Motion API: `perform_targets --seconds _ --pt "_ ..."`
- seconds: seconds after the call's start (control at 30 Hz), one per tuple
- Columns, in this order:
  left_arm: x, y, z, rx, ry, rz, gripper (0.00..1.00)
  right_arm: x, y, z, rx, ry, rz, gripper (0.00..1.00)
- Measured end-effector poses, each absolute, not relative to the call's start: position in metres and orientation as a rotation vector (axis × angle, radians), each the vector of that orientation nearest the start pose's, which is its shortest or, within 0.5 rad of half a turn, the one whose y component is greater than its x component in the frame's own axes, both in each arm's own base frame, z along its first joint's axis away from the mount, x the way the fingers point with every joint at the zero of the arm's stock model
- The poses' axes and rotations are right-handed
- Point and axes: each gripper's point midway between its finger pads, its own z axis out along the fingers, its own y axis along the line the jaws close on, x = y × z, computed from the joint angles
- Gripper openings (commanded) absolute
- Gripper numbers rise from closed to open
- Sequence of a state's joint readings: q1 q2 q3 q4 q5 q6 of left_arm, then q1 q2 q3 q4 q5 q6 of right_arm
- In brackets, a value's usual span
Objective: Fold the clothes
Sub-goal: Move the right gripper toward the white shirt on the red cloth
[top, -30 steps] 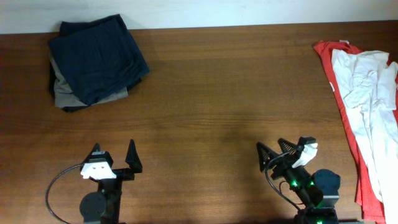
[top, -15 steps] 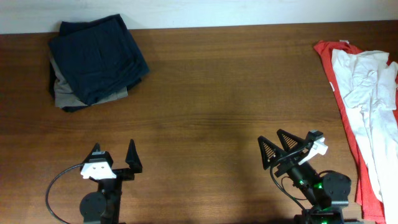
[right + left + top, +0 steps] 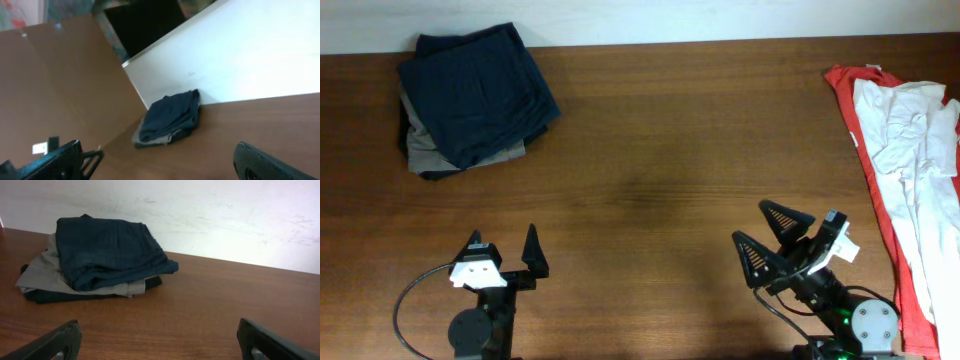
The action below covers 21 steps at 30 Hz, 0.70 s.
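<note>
1 white T-shirt (image 3: pixel 910 140) atop red-orange shirt (image 3: pixel 839 82)

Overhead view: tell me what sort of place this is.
Likely a robotics lab bench: left arm and right arm at a wooden table, folded garments stacked, white T-shirt crumpled on a red-orange shirt.

thin white cloth T-shirt (image 3: pixel 912 150), wood-grain table (image 3: pixel 660 150)
</note>
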<state>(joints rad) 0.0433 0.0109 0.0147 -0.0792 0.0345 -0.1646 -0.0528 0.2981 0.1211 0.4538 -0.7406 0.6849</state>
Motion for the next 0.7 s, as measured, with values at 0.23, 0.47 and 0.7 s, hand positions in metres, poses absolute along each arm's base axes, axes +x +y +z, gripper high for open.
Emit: perform_targets --seconds 0.23,0.47,0.7 --pt "0.246 0.005 0.159 -0.145 1.641 -0.121 0.99 0.238 0.054 0.297 0.028 1.446 0.726 0.99" --pt "0.246 0.005 0.159 -0.145 1.641 -0.121 0.99 0.256 -0.029 0.347 0.276 1.552 0.436 0.99" --pt "0.246 0.005 0.159 -0.145 1.64 -0.121 0.99 0.267 -0.017 0.435 0.044 1.552 0.572 0.99"
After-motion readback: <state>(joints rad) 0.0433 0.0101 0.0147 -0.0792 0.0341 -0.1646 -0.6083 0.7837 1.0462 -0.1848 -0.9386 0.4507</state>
